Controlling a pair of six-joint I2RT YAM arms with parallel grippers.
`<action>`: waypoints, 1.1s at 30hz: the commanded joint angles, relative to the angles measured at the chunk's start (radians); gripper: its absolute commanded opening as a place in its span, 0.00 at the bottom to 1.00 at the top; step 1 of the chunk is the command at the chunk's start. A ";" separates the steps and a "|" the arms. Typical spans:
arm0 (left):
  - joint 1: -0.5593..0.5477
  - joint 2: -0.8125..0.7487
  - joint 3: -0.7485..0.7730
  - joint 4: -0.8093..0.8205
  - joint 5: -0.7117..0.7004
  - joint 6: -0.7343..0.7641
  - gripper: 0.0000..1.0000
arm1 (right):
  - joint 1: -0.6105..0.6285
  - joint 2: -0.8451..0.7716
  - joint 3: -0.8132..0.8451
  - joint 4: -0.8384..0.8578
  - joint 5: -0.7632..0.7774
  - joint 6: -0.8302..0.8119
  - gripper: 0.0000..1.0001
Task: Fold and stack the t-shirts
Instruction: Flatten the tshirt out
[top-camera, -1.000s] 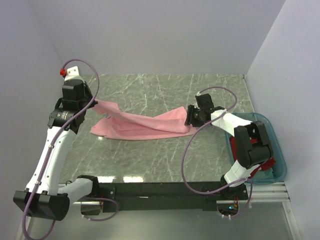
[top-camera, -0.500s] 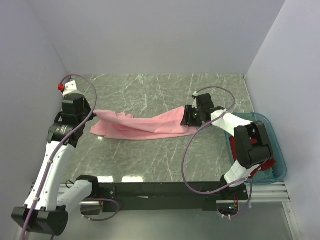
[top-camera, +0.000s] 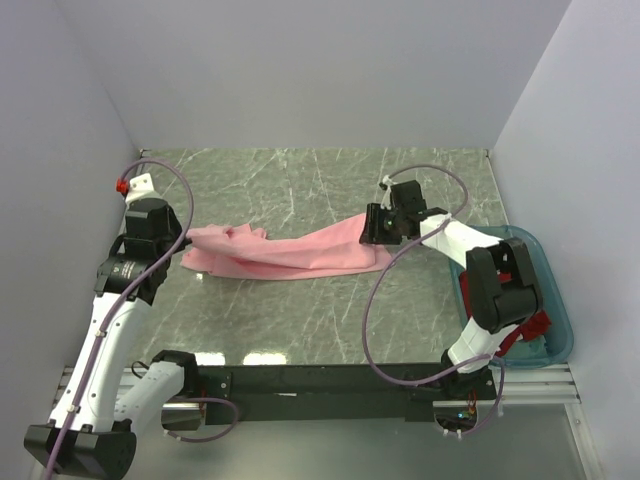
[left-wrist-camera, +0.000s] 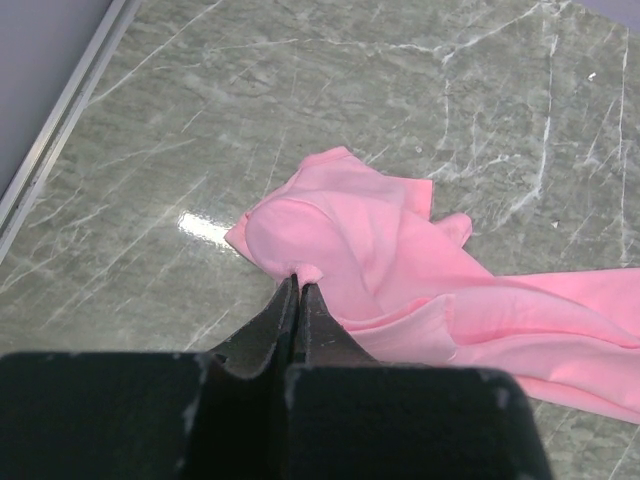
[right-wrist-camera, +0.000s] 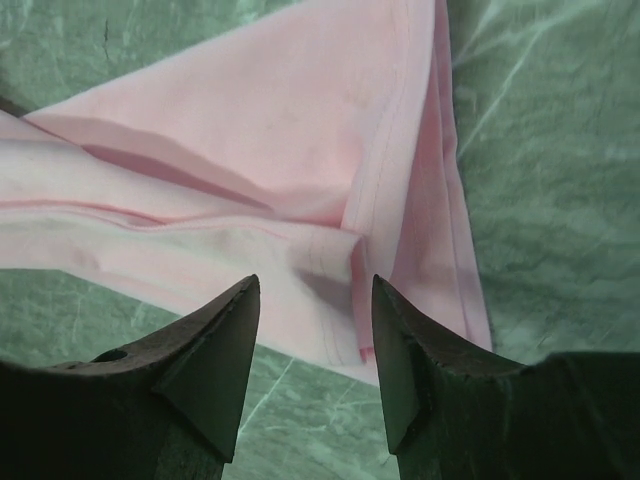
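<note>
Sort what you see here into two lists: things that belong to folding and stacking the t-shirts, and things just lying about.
Belong to the job:
pink t-shirt, on the table
red t-shirt, in the teal tub
left gripper, shut on the pink t-shirt
right gripper, open over it

Just lying about:
teal tub
table

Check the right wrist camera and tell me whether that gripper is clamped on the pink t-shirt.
No: the right gripper has its fingers set well apart, and the pink t-shirt lies spread beneath the gap, not pinched.

L fingers (left-wrist-camera: 283, 320) drew pink shirt (top-camera: 300, 250) end nearer base; R fingers (right-wrist-camera: 215, 350) edged farther
</note>
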 joint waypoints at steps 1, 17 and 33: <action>0.005 -0.027 -0.004 0.013 -0.015 0.004 0.01 | -0.005 0.014 0.072 0.005 0.029 -0.103 0.56; 0.004 -0.022 -0.002 0.016 0.003 0.013 0.01 | -0.006 0.167 0.207 -0.106 -0.152 -0.381 0.56; 0.004 -0.024 -0.010 0.020 0.014 0.017 0.01 | -0.037 0.259 0.305 -0.207 -0.233 -0.402 0.67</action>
